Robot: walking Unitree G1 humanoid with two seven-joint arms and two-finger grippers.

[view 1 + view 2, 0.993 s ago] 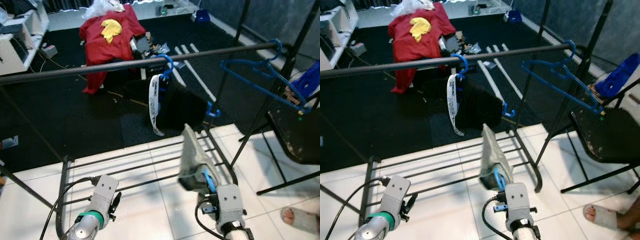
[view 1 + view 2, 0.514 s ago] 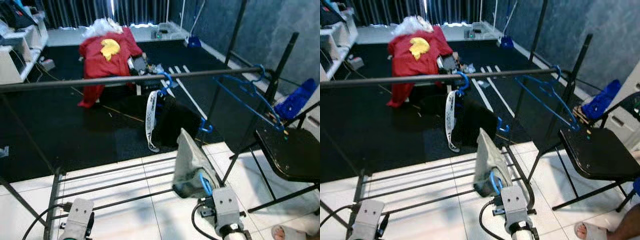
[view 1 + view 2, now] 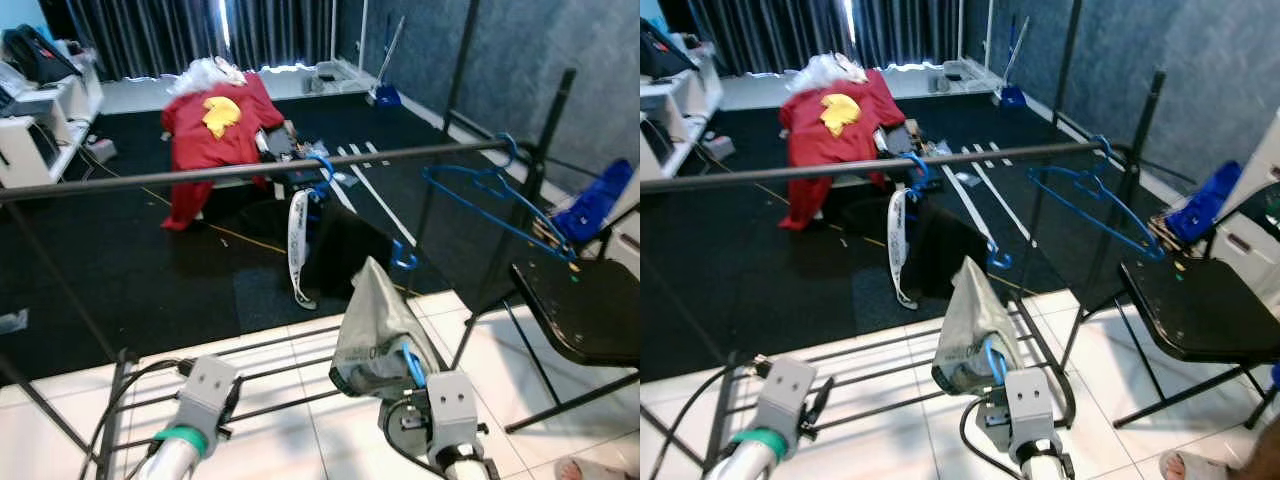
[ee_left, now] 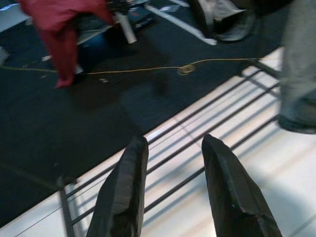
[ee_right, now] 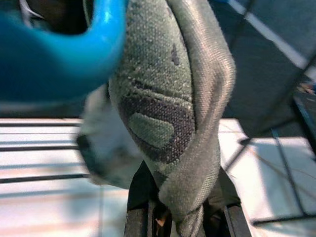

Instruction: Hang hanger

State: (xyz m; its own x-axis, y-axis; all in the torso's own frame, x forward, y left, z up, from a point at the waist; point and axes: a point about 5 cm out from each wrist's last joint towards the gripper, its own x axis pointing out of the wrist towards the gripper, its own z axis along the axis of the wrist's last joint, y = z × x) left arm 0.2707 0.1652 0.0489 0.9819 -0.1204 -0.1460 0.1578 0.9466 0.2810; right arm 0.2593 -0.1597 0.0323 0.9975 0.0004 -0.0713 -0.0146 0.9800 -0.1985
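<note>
Right hand (image 3: 412,372), low and just right of centre in the head view, holds a blue plastic hanger (image 3: 412,364) draped with a grey-green garment (image 3: 372,325). Its black fingers close on the bunched cloth at the hanger, as the right wrist view shows, where the coarse woven fabric (image 5: 173,98) bulges over a smooth curved blue bar (image 5: 59,54). The garment stands up from the hand in a tall, narrow, peaked shape, long axis roughly upright and tilted slightly toward the robot's left.

Left hand (image 4: 173,163) hangs low on the left, its two black tapered fingers (image 4: 126,190) parted with a clear gap and holding nothing, above white floor tiles and the thin dark bars of the rack base (image 3: 260,375).

Beyond the hands, a long dark metal rail (image 3: 250,170) crosses the scene almost horizontally, above the garment's tip. On it hang a blue hook with a white strap (image 3: 297,245) near the middle and an empty blue hanger (image 3: 490,200) near the right end; the stretch between them is bare, as is the long left part.

Right of the rack stands a black folding chair (image 3: 585,320). Farther back, on black carpet, a red garment with a yellow patch (image 3: 215,120) covers something.
</note>
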